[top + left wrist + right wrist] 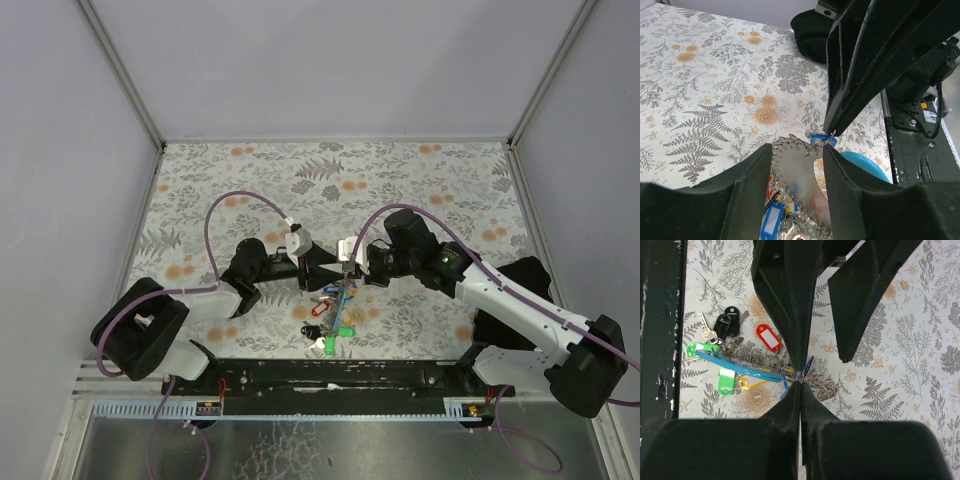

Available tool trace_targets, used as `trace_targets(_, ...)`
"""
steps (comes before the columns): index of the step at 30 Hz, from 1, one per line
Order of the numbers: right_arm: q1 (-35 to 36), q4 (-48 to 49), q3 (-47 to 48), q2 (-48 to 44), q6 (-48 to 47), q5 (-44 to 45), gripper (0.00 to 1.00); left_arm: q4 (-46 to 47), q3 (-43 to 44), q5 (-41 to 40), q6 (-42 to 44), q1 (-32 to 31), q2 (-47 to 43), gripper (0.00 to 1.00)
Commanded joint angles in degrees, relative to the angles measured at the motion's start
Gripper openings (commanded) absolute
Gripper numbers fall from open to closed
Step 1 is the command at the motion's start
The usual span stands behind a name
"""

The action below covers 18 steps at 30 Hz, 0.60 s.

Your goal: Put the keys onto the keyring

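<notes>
In the right wrist view my right gripper [801, 382] is shut on the thin silvery keyring [813, 376]. Its light-blue strap [740, 367] trails to the left. The keys lie loose on the table beyond it, with caps in black [730, 322], red [768, 337], green [726, 381] and yellow [752, 385]. In the left wrist view my left gripper [797, 150] is open, its fingers [740, 200] either side of the grey tag [795, 175]. The keyring [816, 145] hangs from the right fingertips just above it. From above, both grippers [328, 268] [350, 268] meet over the keys [330, 315].
A black rail [330, 375] runs along the table's near edge, close below the keys. White walls close in the floral tabletop [400, 180] on three sides. The right arm's black base [441, 381] sits to the right.
</notes>
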Motion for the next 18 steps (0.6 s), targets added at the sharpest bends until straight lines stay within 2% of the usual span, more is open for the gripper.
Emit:
trace_targets(1,0.57,0.53,3.13,-0.22,-1.03,-2.84,0.0,-2.62,2.09,4.74,4.86,0.35,0.87,0.45)
trace_targets(5,0.61,0.46,3.31,0.01,-1.18,-3.47,0.0,-2.5,2.61,6.81,4.29,0.24,1.46,0.44)
trace_targets(18,0.63,-0.4,4.06,0.71,-1.27,-4.97,0.0,-0.6,3.64,10.6,1.73,0.25,1.98,0.33)
